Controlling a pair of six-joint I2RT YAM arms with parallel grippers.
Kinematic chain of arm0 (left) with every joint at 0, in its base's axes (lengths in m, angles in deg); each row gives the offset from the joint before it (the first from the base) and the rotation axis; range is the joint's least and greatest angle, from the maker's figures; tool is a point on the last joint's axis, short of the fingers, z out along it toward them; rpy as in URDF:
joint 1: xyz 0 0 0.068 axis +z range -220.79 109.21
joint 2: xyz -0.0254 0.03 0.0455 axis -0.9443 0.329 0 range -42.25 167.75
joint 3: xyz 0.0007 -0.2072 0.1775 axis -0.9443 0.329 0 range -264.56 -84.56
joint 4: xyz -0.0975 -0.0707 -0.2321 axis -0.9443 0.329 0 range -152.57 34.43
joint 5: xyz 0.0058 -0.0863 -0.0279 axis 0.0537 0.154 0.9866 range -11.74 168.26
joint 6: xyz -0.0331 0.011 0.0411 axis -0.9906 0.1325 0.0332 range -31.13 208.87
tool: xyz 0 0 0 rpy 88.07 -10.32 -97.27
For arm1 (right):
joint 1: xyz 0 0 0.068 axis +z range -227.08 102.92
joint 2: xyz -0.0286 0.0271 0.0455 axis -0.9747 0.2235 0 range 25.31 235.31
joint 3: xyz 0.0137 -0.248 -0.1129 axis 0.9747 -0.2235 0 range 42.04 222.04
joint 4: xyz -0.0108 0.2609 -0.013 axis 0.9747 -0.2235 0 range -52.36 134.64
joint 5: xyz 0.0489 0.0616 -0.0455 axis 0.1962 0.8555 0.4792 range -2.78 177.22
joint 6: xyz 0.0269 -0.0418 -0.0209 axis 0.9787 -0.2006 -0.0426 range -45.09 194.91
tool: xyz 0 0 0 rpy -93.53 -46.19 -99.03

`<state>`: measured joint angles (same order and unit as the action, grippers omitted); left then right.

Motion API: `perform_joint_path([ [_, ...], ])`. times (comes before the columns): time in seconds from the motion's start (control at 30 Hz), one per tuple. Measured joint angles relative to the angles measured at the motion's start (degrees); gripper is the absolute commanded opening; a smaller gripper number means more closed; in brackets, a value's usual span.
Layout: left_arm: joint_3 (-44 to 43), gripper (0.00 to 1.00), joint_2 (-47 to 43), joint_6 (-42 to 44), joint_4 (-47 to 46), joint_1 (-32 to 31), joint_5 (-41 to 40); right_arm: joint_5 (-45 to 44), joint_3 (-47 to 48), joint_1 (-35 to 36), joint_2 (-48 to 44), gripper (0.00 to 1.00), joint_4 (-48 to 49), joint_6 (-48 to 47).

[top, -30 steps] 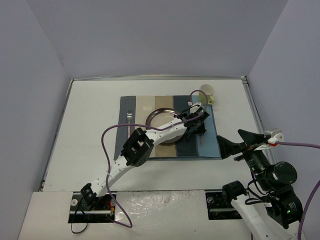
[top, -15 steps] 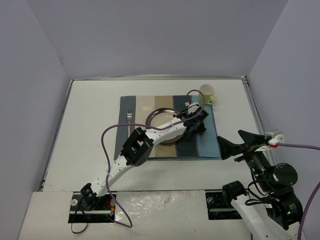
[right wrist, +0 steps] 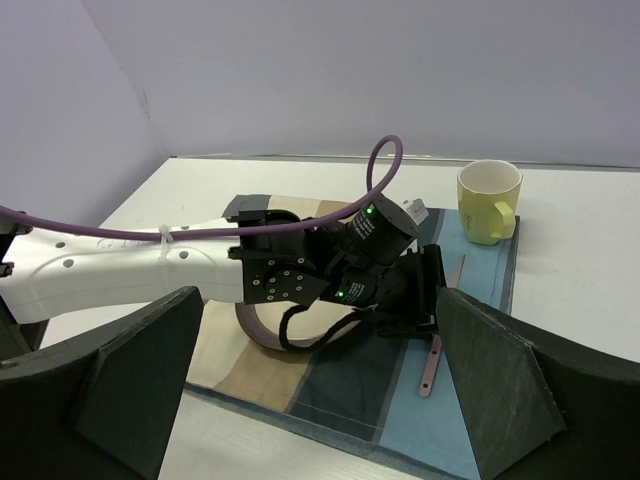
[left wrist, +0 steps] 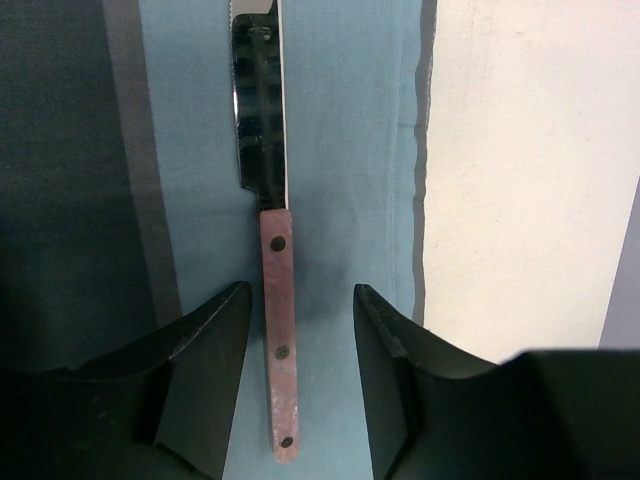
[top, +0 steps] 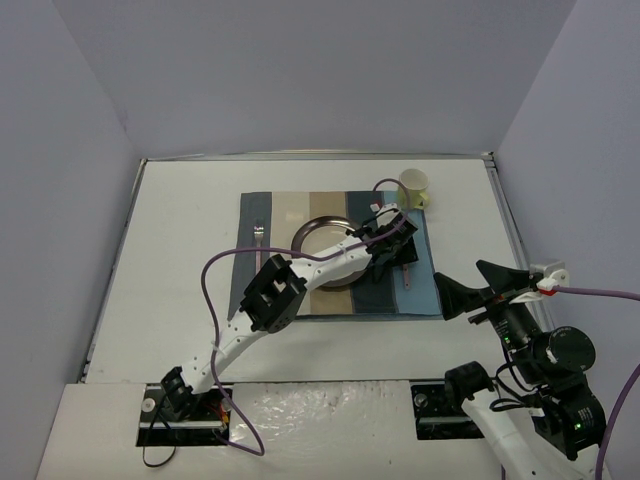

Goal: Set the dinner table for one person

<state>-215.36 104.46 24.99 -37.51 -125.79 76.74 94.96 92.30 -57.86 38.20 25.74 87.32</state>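
Observation:
The white dinner table (top: 180,250) carries a striped placemat (top: 270,290). On the mat are a metal plate (top: 322,235), a fork (top: 259,235) at its left and a knife (top: 409,272) on the light-blue stripe at the right. A yellow cup (top: 413,186) stands at the mat's far right corner. My left gripper (top: 396,246) is open just above the knife. In the left wrist view the knife's red-brown handle (left wrist: 278,340) lies flat between the fingers (left wrist: 200,370), nearer the left one. My right gripper (top: 458,270) is open and empty, off the mat's near right corner.
Lavender-grey walls close in the table on three sides. In the right wrist view the left arm (right wrist: 150,265) stretches across the mat (right wrist: 350,395) over the plate (right wrist: 255,325). The cup (right wrist: 490,200) stands behind the knife (right wrist: 437,350).
The left gripper has shifted very slightly over the knife and is opening. The knife, the cup and the right arm have not visibly moved.

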Motion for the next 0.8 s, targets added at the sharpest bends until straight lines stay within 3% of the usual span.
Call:
perform_joint_path([
  [0.3, 6.8, 0.44, -4.3, 0.9, -1.3, 0.0, 0.0, 0.0, 0.0, 0.0, 0.0, 1.0, 0.0, -0.1],
  [0.8, 9.6, 0.44, -5.0, 0.5, -5.3, -0.7, 2.5, 0.0, 0.4, 0.0, -0.1, 1.0, -0.1, -0.3],
])
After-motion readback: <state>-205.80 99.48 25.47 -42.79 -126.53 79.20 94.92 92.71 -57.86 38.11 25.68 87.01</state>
